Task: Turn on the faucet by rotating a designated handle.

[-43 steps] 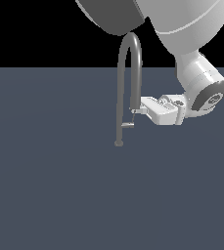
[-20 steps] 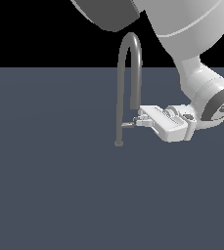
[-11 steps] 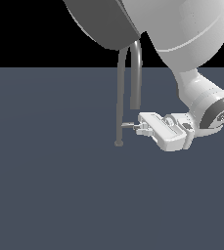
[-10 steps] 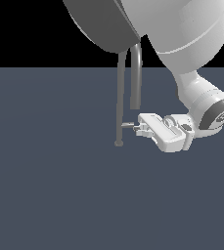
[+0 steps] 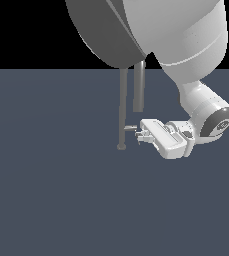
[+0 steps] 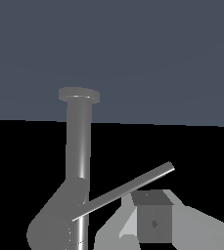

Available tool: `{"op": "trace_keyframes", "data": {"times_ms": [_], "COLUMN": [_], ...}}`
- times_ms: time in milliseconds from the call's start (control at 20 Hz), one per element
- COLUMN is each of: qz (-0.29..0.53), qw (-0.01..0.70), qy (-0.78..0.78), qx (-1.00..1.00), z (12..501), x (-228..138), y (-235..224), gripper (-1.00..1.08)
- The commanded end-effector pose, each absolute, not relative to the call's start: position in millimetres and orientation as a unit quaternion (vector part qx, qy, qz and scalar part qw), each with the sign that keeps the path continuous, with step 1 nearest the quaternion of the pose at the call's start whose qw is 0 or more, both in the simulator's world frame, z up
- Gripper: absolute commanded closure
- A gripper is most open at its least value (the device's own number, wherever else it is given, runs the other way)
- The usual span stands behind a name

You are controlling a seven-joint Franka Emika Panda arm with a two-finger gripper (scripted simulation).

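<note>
Claw (image 5: 138, 136) reaches in low from the exterior view's right, its tips right at the handle (image 5: 130, 128), a short lever sticking out sideways from the faucet (image 5: 122, 107) pipe. I cannot tell how far apart its fingers (image 6: 152, 222) stand. That faucet stands upright on the dark grey worktop (image 5: 46, 190), its arch hidden behind the big white arm (image 5: 196, 45).

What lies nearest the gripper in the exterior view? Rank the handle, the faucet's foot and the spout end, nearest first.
1. handle: just beside the gripper, on the exterior view's left of its tips.
2. and 3. foot, lower and further toward the exterior view's left, and spout end, straight above: both clearly farther than the handle, but too close to call between them.
</note>
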State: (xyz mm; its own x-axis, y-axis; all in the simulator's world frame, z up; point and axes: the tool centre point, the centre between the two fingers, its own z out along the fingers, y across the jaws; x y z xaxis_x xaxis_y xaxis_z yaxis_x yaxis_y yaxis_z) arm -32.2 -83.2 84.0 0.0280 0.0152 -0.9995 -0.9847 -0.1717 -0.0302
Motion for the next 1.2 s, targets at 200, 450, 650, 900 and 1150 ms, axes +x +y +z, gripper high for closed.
{"op": "trace_keyframes", "data": {"times_ms": [200, 450, 650, 900, 1150], "qz": [0.539, 0.537, 0.537, 0.539, 0.539], "qw": [0.458, 0.465, 0.462, 0.46, 0.458], "qy": [0.457, 0.446, 0.45, 0.454, 0.458], "qx": [-0.539, -0.545, -0.543, -0.541, -0.539], "z": [46, 63, 52, 39, 29], "x": [-29, -19, -13, -5, 0], "y": [-82, -81, -80, -79, -78], "gripper": [1.08, 1.08, 1.08, 1.08, 1.08]}}
